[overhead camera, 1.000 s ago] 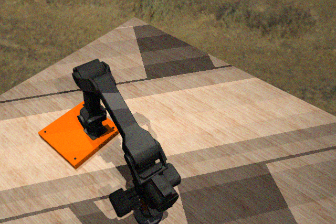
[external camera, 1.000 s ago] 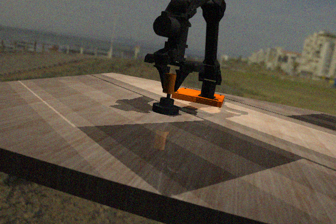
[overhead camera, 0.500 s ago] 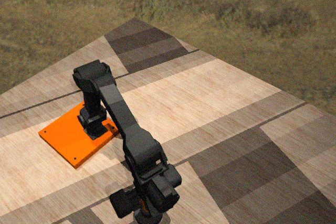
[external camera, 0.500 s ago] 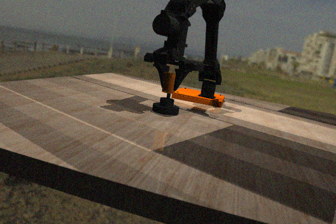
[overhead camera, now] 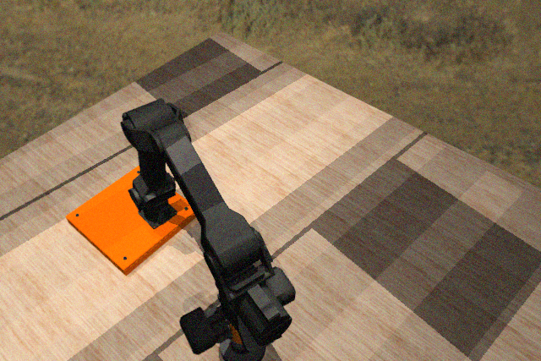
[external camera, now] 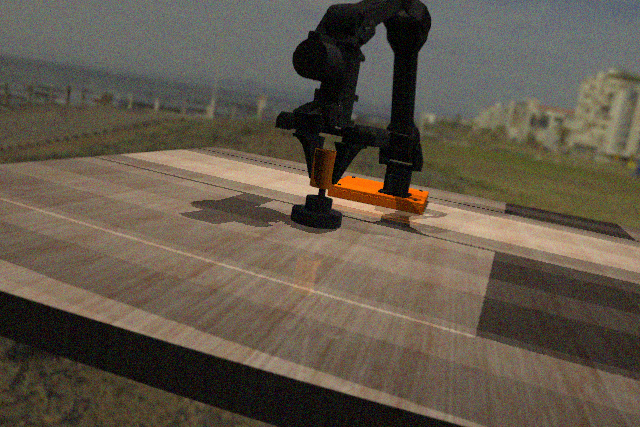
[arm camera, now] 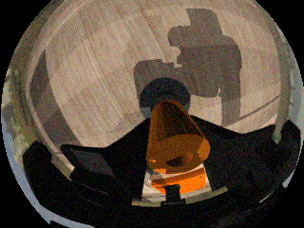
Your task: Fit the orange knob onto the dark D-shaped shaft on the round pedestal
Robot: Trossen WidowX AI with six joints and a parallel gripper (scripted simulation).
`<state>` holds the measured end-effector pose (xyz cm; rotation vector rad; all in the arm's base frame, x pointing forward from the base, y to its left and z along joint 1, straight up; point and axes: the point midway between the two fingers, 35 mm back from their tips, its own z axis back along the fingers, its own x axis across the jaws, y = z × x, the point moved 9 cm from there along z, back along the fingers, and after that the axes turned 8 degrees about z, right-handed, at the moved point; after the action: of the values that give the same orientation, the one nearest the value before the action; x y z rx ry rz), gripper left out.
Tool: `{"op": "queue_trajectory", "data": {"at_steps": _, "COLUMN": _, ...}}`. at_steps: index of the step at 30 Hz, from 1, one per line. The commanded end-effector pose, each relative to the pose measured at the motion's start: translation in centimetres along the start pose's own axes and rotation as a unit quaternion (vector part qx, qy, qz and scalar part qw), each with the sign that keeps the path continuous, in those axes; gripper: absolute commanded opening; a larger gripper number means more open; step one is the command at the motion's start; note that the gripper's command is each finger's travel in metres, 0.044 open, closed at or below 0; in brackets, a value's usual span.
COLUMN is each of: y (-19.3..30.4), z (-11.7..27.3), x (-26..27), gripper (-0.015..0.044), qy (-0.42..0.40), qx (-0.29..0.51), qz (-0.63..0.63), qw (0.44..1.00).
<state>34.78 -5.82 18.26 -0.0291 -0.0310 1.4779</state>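
The orange knob [overhead camera: 236, 334] [external camera: 323, 164] [arm camera: 177, 148] is a tall cylinder, held roughly upright with a slight lean in the exterior view. My gripper [external camera: 324, 177] [arm camera: 169, 120] is shut on the knob, one finger on each side. The dark round pedestal [external camera: 316, 217] [arm camera: 163, 87] stands directly below the knob. A short piece of the dark shaft [external camera: 321, 192] shows between the knob's lower end and the pedestal's raised middle, so the knob is above the pedestal. Its lower end is at the shaft's top; how far it is over the shaft is hidden. The shaft's flat side is not visible.
The arm's orange base plate [overhead camera: 105, 226] [external camera: 361, 190] [arm camera: 187, 182] lies on the patterned wooden table [overhead camera: 284, 129] [external camera: 206, 298] behind the pedestal in the exterior view. The arm arches from the plate over to the pedestal. Dark shadows fall on the table beside the pedestal.
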Motion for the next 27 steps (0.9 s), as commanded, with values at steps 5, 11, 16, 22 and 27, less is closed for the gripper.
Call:
{"op": "queue_trajectory", "data": {"at_steps": 5, "y": -0.09, "z": -0.11, "x": -0.01, "gripper": 0.0, "qy": 0.0, "qx": -0.002, "qz": 0.0, "qw": 1.0}}
{"op": "queue_trajectory", "data": {"at_steps": 11, "y": -0.12, "z": 0.24, "x": -0.01, "gripper": 0.0, "qy": 0.0, "qx": -0.002, "qz": 0.0, "qw": 1.0}}
{"op": "queue_trajectory", "data": {"at_steps": 16, "y": -0.15, "z": 0.46, "x": -0.01, "gripper": 0.0, "qy": 0.0, "qx": -0.002, "qz": -0.013, "qw": 1.0}}
{"op": "queue_trajectory", "data": {"at_steps": 22, "y": -0.28, "z": 0.47, "x": 0.01, "gripper": 0.0, "qy": -0.001, "qx": -0.002, "qz": -0.105, "qw": 0.995}}
{"op": "queue_trajectory", "data": {"at_steps": 27, "y": -0.2, "z": 0.34, "x": 0.02, "gripper": 0.0, "qy": -0.001, "qx": -0.002, "qz": -0.105, "qw": 0.995}}
